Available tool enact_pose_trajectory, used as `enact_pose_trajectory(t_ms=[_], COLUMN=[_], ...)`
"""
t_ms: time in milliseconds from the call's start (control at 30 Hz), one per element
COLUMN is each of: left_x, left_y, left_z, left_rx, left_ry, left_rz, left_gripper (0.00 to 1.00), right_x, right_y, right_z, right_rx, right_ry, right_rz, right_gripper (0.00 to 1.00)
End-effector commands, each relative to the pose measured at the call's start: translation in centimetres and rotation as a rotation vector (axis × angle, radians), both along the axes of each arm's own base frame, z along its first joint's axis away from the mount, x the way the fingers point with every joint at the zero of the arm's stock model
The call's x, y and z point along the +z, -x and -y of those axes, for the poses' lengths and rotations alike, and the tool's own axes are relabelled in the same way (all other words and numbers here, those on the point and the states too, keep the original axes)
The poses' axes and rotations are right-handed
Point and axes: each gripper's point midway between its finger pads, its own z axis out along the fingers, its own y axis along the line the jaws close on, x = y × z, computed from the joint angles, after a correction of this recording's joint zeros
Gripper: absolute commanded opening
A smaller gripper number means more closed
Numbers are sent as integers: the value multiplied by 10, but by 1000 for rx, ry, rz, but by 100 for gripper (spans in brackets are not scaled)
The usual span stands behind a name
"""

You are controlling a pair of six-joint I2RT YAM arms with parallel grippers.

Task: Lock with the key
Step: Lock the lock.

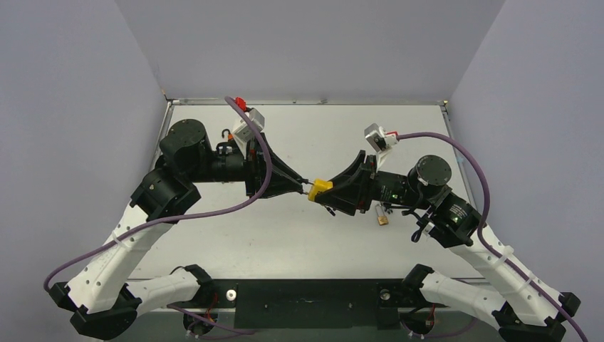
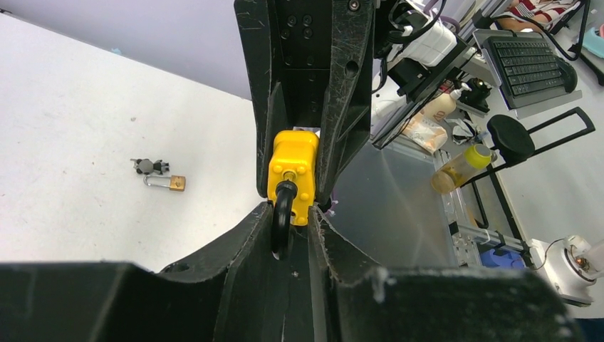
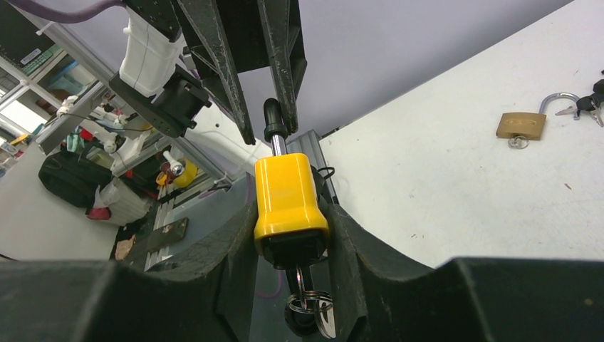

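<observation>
Top external view: the yellow padlock (image 1: 320, 189) is held in the air over the middle of the table (image 1: 299, 235), its body clamped in the right gripper (image 3: 292, 221), its shackle (image 2: 282, 214) between the left gripper's still-open fingers. It is judged stiff, weighty and smooth, best taken by the flat sides; the key (image 3: 299, 281) is seen under it, and a brass padlock (image 1: 383, 218) lies clear toward the right edge.
</observation>
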Motion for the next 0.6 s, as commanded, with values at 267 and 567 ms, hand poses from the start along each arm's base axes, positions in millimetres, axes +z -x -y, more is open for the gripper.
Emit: enact_pose_trajectory(t_ms=[267, 567], left_x=[15, 6], left_y=[9, 11], left_z=[-4, -1], left_rx=[-29, -57], left_ry=[8, -20], left_rz=[48, 15], left_gripper=[18, 1], right_x=[30, 32], right_y=[5, 5], right_z=[11, 12], right_rx=[-24, -28], right_ry=[-63, -66], right_rz=[89, 96], right_gripper=[0, 0])
